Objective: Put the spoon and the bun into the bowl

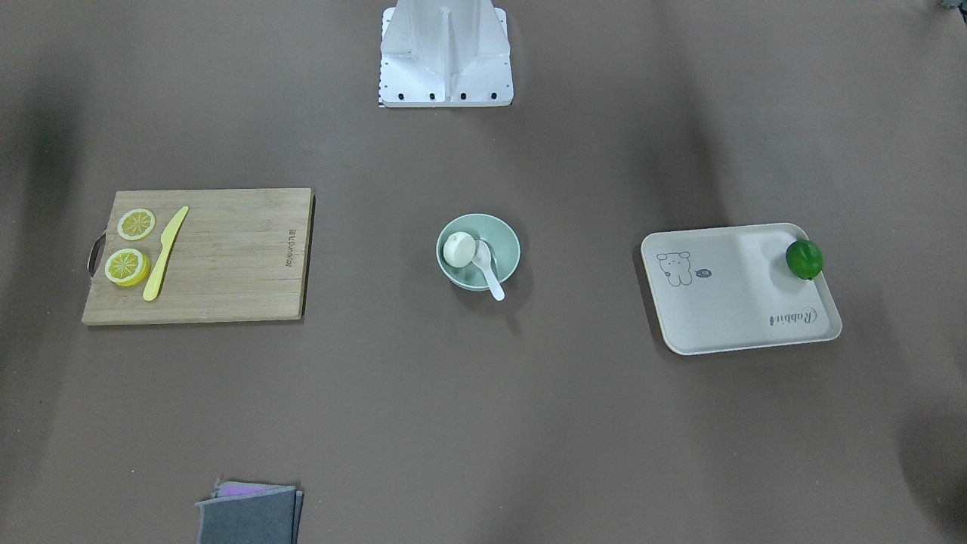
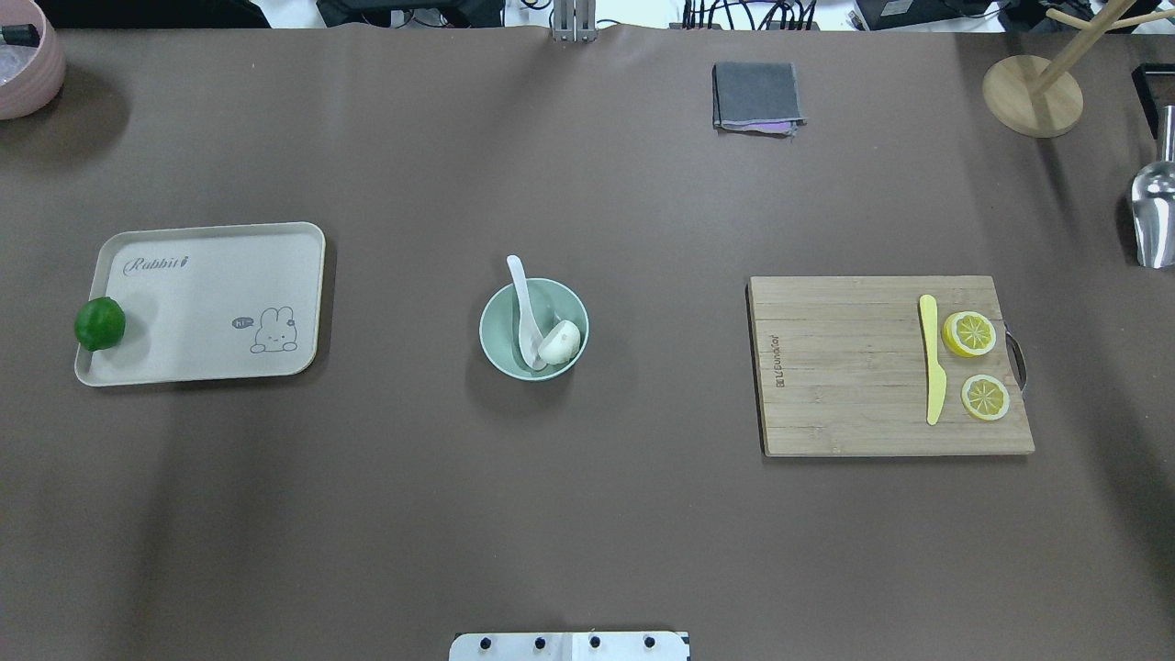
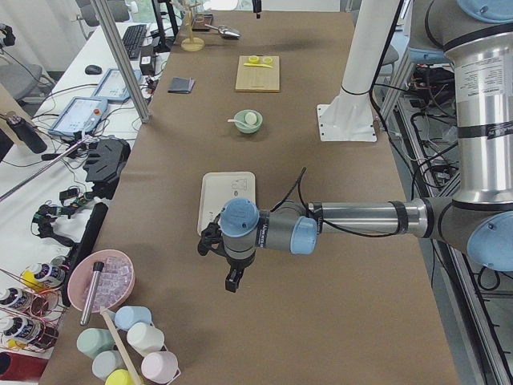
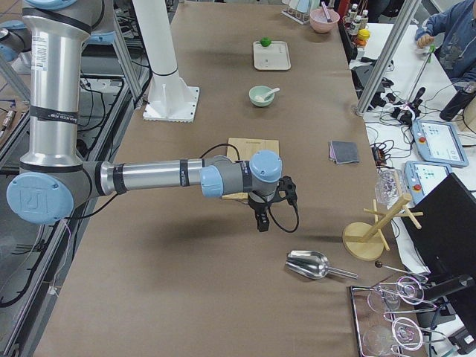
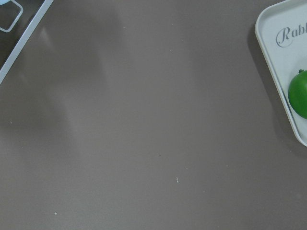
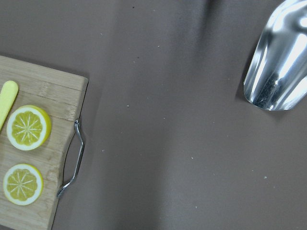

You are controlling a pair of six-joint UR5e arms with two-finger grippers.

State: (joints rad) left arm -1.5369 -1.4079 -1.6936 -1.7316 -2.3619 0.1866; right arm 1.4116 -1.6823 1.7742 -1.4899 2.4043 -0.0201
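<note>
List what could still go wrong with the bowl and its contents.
1. The spoon has its handle jutting out past the rim of the bowl; anything sweeping past low could catch it and tip both.
2. The bun sits right beside the scoop, so a jolted spoon might lever it out.

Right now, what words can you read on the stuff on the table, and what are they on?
"Rabbit": curly letters on the beige tray.
"hi", perhaps: in the tiny speech bubble beside the tray's drawn bunny; too small to be sure.
Brand mark burnt into the wooden cutting board: too blurred to read.
</note>
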